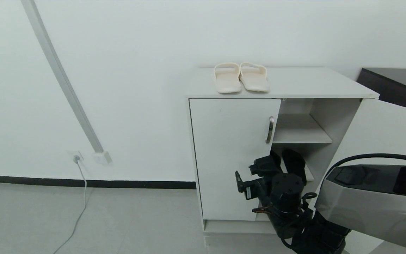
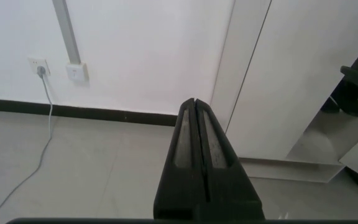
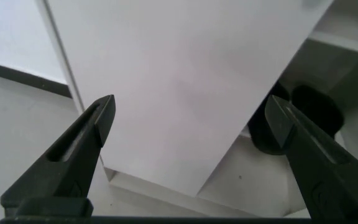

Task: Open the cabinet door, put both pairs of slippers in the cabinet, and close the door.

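**Slipper stowing, judged about half done.** White cabinet (image 1: 284, 83) at centre right of the frame. Its right-side door (image 1: 382, 130) swung open toward the lower right. The other door (image 1: 231, 155) shut, with a metal handle (image 1: 270, 129) at its inner edge. Black slippers (image 1: 294, 163) inside on the lower shelf (image 1: 310, 175), partly hidden behind the arm. Cream slippers (image 1: 241, 77) side by side on the cabinet top, upper centre of the frame, well apart from either gripper.

**Grippers.** Right gripper (image 3: 190, 104) low in front of the shut door, just beside the opening. Jaws wide apart, nothing between them. Left gripper (image 2: 194, 107) facing the floor (image 2: 73, 174) and the wall beside the cabinet. Jaws pressed together, empty.

**Step in hand (judgement).** First pair placed and let go, cream pair not yet fetched, door closing last.

**Next move (judgement).**
- Raise the open right gripper from shelf level to the cabinet top.
- Close on the cream pair, preferably both slippers at once across the straps.
- Lower them in through the open side, clear of the shut door's edge and the upper shelf (image 1: 300, 132).
- Risk: one slipper sliding off during a two-at-once grasp.
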Robot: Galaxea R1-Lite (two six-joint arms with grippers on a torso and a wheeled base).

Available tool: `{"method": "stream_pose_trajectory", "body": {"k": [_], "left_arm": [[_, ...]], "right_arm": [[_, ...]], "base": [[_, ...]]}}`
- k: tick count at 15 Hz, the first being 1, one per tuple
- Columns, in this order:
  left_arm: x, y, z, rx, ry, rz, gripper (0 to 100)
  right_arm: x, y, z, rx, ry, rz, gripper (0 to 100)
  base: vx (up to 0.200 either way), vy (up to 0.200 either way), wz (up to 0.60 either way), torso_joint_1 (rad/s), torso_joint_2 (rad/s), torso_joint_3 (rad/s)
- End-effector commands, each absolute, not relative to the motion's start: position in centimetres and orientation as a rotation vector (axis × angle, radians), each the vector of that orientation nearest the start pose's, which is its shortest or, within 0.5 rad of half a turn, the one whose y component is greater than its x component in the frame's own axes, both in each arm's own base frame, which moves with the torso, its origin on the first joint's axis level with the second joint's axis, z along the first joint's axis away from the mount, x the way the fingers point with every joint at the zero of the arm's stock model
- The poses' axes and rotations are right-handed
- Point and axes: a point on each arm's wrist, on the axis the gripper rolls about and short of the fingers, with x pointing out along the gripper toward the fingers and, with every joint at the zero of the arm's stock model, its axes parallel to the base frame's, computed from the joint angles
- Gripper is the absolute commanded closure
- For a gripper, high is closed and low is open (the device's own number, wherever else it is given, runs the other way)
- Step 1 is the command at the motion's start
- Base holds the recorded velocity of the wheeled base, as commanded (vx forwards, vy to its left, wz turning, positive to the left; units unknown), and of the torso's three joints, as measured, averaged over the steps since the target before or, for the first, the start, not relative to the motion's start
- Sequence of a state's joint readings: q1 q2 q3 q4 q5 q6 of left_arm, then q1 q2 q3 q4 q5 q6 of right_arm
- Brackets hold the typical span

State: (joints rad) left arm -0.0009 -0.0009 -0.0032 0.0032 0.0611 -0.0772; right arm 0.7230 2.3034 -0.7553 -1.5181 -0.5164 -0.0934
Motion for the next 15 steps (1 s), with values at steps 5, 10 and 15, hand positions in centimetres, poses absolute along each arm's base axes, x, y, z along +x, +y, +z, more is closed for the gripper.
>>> {"method": "stream_pose_trajectory", "body": {"k": [5, 10, 15], "left_arm": [[-2.31, 0.14, 7.60, -0.078, -0.002, 0.060, 100], [-2.31, 0.14, 7.60, -0.077, -0.002, 0.060, 100], [-2.31, 0.14, 7.60, -0.077, -0.002, 0.060, 100]], "right_arm": [[29.22, 24.27, 4.77, -0.109, 0.013, 0.206, 0], [29.42, 24.06, 4.85, -0.107, 0.011, 0.199, 0], [29.81, 24.24, 5.28, -0.100, -0.004, 0.195, 0]], "base": [[0.000, 0.000, 0.00, 0.188, -0.50, -0.316], [0.000, 0.000, 0.00, 0.209, -0.53, -0.316], [0.000, 0.000, 0.00, 0.244, -0.57, -0.325]]}}
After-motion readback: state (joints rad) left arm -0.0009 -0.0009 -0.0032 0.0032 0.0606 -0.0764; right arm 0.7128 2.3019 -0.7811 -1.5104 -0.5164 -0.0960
